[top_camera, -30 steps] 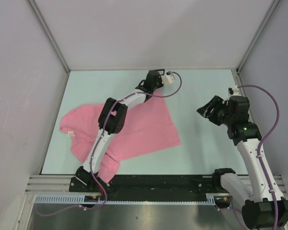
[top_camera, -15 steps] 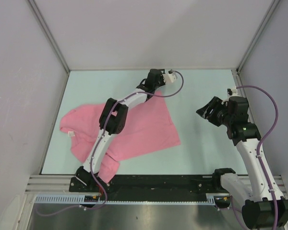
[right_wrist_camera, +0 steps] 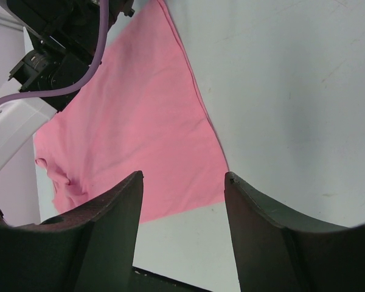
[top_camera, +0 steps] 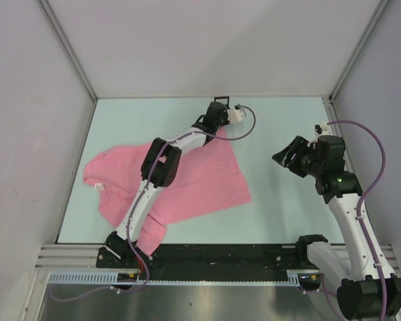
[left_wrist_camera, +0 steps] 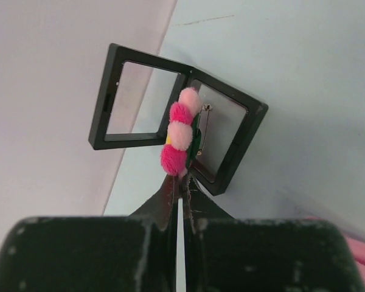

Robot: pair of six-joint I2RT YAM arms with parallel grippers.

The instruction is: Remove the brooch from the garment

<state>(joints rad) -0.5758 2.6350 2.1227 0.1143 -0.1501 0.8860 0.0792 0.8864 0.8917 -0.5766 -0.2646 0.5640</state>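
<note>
Both arms are built alike: slim white links joined by chunky black joint housings. The left arm (top_camera: 135, 210) and the right arm (top_camera: 348, 215) each sit on a black base block (top_camera: 314, 243) bolted to a dark rail. A thin purple cable (top_camera: 379, 160) runs along each arm from base to wrist. A small green light (top_camera: 339, 178) glows on a black joint of the right arm. A small white block (top_camera: 238, 112), probably the camera housing, sits at the left wrist. The left gripper (left_wrist_camera: 181, 182) has black fingers (left_wrist_camera: 164, 204) that taper to thin tips, and its body is scuffed with pale specks. The right gripper (right_wrist_camera: 184, 182) has broader matte black fingers (right_wrist_camera: 109, 225) with curved inner edges.
</note>
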